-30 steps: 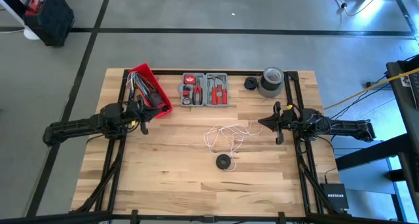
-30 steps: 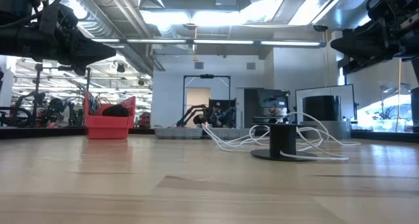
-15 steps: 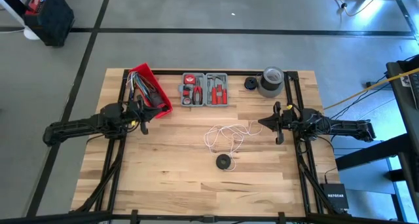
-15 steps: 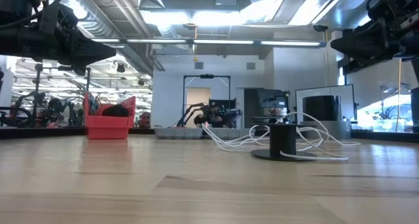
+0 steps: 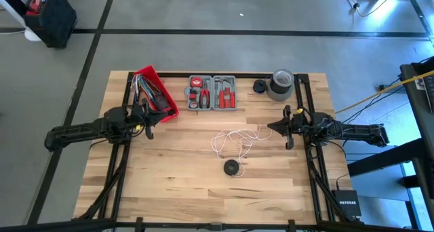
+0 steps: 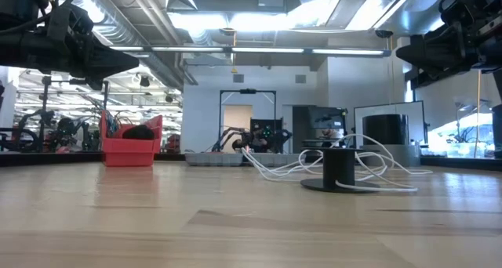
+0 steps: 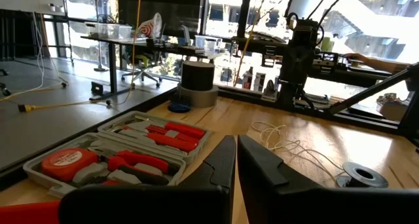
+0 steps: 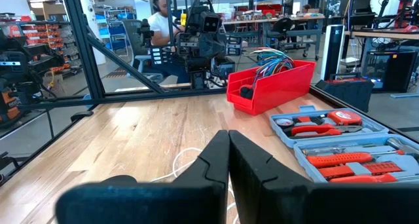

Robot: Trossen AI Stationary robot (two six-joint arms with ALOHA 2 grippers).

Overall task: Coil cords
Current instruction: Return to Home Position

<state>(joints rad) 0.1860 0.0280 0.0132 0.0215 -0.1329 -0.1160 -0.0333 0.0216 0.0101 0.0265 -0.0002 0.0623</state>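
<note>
The white cord (image 5: 234,140) lies in loose, tangled loops on the middle of the wooden table, also visible in the low view (image 6: 369,162) and the left wrist view (image 7: 288,145). Just nearer the table's front edge a black, spool-like round thing (image 5: 232,167) stands on its flat base (image 6: 339,186); whether it is black cord I cannot tell. My left gripper (image 5: 163,114) hovers shut at the table's left, pointing level toward the middle (image 7: 236,168). My right gripper (image 5: 271,128) hovers shut at the table's right, facing it (image 8: 228,162). Both are well clear of the cord.
A red bin (image 5: 154,89) of wires sits at the far left, a grey tool tray (image 5: 212,91) beside it, then a small black disc (image 5: 260,86) and a grey tape roll (image 5: 281,84). A person (image 8: 160,21) sits beyond the table.
</note>
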